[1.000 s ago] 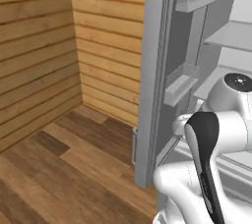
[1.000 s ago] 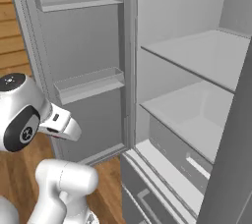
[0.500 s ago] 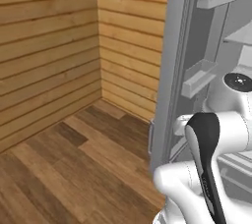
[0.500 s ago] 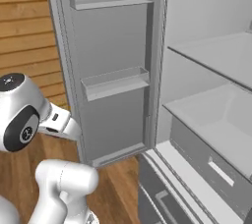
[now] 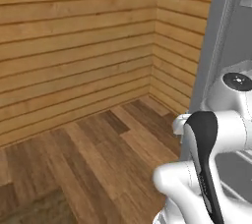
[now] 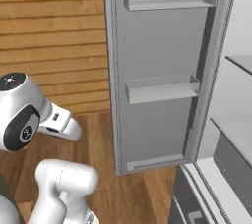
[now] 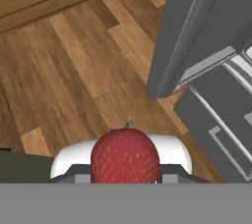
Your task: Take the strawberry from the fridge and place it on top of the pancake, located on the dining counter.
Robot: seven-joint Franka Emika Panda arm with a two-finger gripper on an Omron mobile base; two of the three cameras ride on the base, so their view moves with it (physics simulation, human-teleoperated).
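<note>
Hand view shows my gripper [image 7: 125, 176] clamped on the strawberry [image 7: 125, 155], its 2 fingers pressing its widest sides, over wood floor beside the open fridge [image 7: 197, 36]; light, soft and easily bruised, it needs gentle pressure.

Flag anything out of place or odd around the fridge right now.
The fridge door stands wide open over the wooden floor, its door shelves bare. The strawberry sits in the claw, outside the fridge. Nothing looks spilled or damaged.
</note>
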